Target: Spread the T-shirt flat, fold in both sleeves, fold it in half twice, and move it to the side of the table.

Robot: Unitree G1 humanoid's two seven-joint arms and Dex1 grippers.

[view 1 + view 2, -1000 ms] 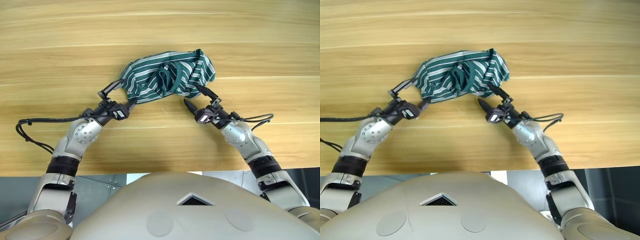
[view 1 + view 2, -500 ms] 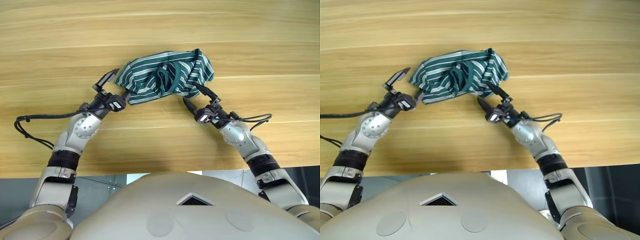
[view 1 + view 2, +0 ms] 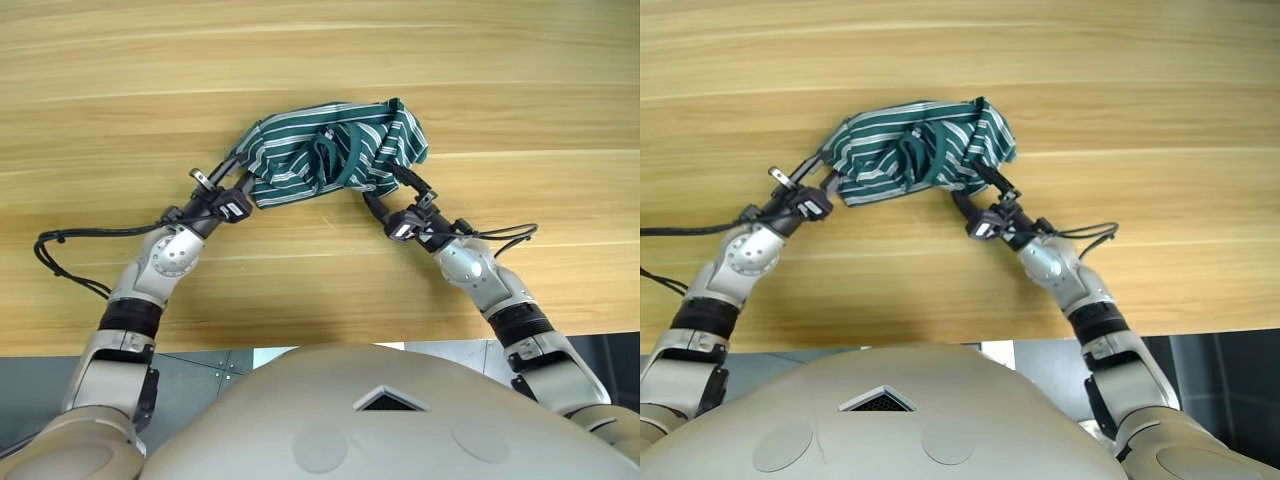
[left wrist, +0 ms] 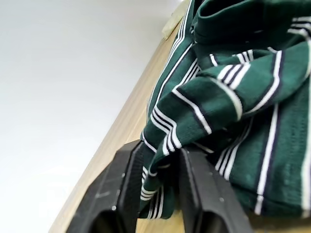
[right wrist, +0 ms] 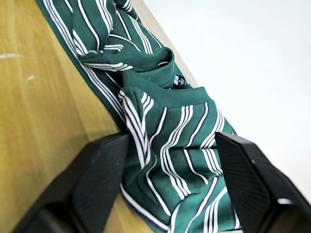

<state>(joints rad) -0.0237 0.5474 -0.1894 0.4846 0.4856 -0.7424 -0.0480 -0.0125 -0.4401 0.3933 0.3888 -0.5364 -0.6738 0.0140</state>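
Tabletop [image 3: 320, 60] of pale wood carries the T-shirt [image 3: 330, 155], a green striped garment bunched in a heap near the middle, not yet spread flat. We cannot tell the sleeves from the body in the folds.

Risks, in our judgement:
- The two arms are unevenly engaged. A pull outward now would drag the whole heap toward the robot's left instead of opening it.
- The pinch on the left may have taken several layers. Drawing on it would then carry the bundle along folded, not spread.
- The hold on the left sits close to the cloth's edge, and a sharp tug could slip it free.

Left gripper [image 4: 160, 160]: jaws are drawn together on a fold at the heap's left near corner, with striped cloth pressed between them.

Right gripper [image 5: 172, 145]: jaws stand wide apart, straddling the hem at the heap's right near corner. Cloth lies between them but is not gripped.
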